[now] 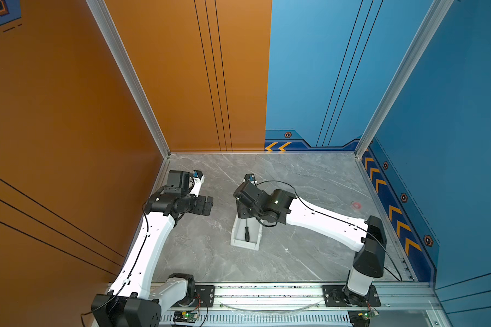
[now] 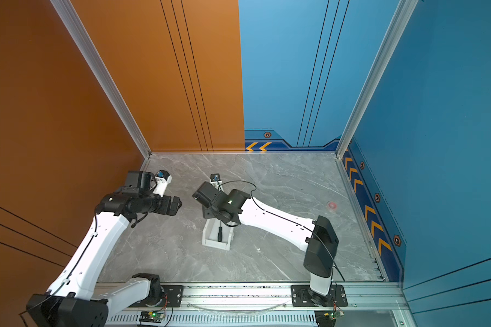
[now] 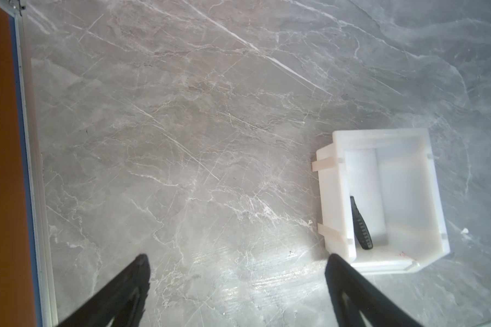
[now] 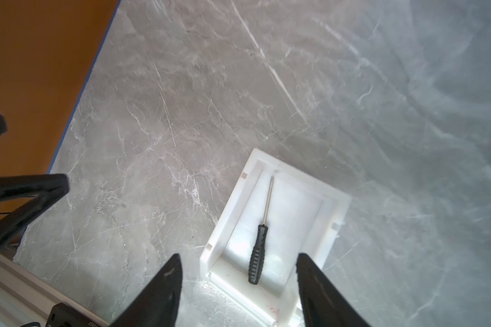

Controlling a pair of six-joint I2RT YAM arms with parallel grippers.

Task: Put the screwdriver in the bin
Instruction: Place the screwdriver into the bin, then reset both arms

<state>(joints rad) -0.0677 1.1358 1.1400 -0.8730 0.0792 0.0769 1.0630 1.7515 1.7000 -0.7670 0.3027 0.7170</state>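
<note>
Released right tool (image 4: 239,256) overhangs bin (image 4: 233,209), masking its far end from above; screwdriver (image 4: 260,246) lies lengthwise inside, shaft pointing rearward; left tool (image 3: 237,256) released.

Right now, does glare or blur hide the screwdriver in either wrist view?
Right wrist view: glare whitens the bin floor, but the screwdriver reads clearly. Left wrist view: only its handle shows past the bin wall, slightly soft.

Orange wall (image 1: 68,113), blue wall (image 1: 323,70) (yellow chevrons (image 1: 278,146)), grey marble tabletop (image 1: 295,254)
</note>
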